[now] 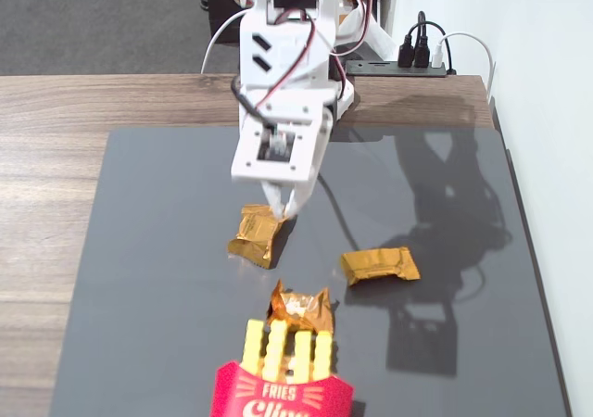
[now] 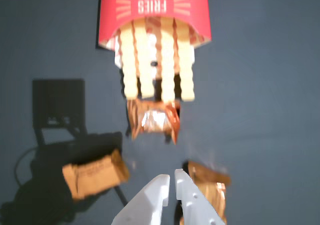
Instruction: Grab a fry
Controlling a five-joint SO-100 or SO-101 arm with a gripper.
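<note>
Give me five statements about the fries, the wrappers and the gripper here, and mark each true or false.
1. Four fries stick out of the red carton. True.
2. The gripper holds a fry. False: its fingers are nearly together with nothing between them, in the wrist view too.
3. Three gold wrappers lie on the dark mat. True: one by the gripper, one to its right in the fixed view, one at the fries' tips.
4. The carton stands upright. False: it lies flat on the mat.
5. The gripper is over the carton. False: it is at the far wrapper, away from the carton.
</note>
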